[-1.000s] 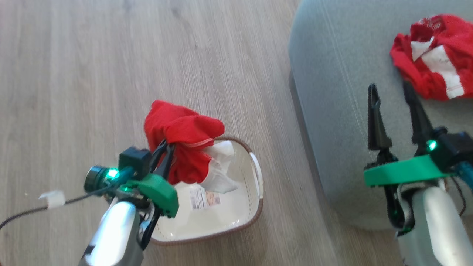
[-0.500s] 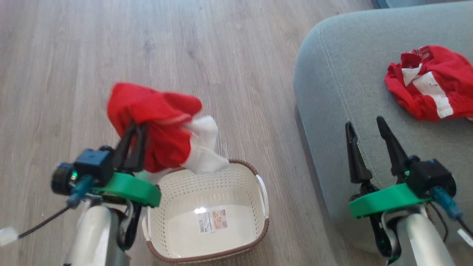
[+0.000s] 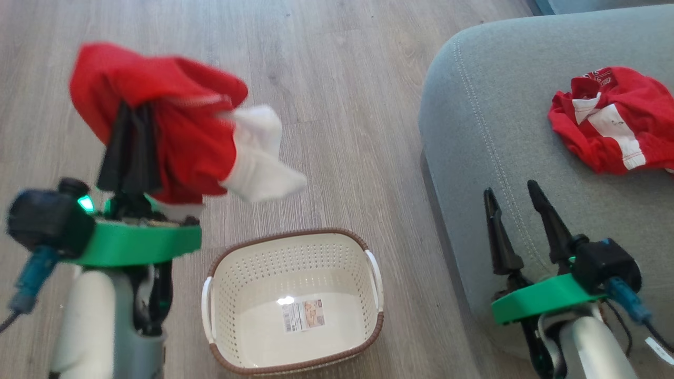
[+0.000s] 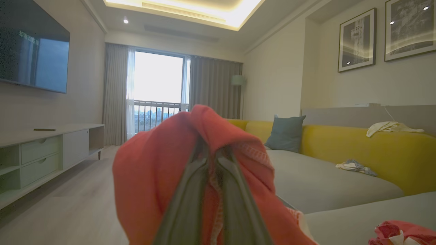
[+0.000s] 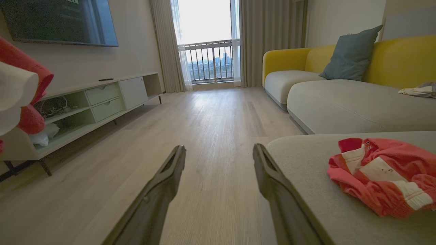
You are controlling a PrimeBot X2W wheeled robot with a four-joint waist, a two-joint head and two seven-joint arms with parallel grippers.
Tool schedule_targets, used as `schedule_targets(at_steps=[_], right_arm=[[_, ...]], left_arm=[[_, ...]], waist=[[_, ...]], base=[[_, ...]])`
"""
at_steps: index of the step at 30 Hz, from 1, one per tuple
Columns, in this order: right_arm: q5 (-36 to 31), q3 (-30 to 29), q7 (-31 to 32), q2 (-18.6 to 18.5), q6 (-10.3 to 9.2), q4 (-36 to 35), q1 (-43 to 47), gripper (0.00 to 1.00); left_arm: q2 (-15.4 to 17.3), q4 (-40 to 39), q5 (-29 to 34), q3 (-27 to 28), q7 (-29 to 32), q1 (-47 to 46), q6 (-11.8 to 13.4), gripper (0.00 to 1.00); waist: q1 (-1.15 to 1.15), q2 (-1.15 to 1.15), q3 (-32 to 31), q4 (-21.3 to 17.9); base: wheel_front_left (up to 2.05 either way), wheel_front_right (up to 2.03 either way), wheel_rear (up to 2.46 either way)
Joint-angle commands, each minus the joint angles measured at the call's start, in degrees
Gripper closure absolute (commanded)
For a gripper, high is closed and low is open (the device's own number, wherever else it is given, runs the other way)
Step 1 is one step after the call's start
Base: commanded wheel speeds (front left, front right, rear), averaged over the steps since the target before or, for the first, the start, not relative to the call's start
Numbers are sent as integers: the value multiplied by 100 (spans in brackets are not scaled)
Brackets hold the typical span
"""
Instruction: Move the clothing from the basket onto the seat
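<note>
Clothing (image 3: 184, 142) clamped in left claw (image 3: 134, 111), clear of basket (image 3: 295, 251).

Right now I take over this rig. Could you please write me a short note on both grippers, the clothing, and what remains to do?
Left gripper: shut on a red and white garment, held in the air over the floor.
Right gripper: open, empty, at the seat edge.
Basket: empty, on the floor.
Done: another red garment lies on the seat.
Left: pass the held garment to the right gripper, carry it to the seat and release it.
</note>
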Motion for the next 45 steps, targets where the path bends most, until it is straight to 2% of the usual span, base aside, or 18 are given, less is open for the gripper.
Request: schedule_targets(at_steps=[1, 5, 12, 16, 30, 45], right_arm=[[40, 176, -36, 22, -1, -216, -66, 0], [62, 384, -36, 22, -1, -258, -38, 0], [116, 786, -36, 10, -1, -493, -78, 0], [203, 1185, -36, -135, -1, -655, -100, 0], [837, 2352, -36, -715, -1, -1111, -270, 0], [859, 2884, -36, -807, -1, -718, -844, 0]], left_arm=[[47, -352, -48, 227, -53, -395, 16, 100], [46, -635, -125, 157, -53, -489, 28, 100], [46, -652, -116, -276, -53, -525, -135, 100], [46, -438, 47, -561, -53, -485, -249, 100], [46, 194, 362, -1065, -53, -475, -368, 100], [46, 300, 429, -1827, -53, -500, -477, 100]], waist=[[1, 0, 8, 5], [1, 0, 26, 2], [1, 0, 47, -9], [1, 0, 55, -24], [1, 0, 144, -86], [1, 0, 163, 3]], base=[[0, 0, 0], [0, 0, 0], [0, 0, 0], [0, 0, 0], [0, 0, 0], [0, 0, 0]])
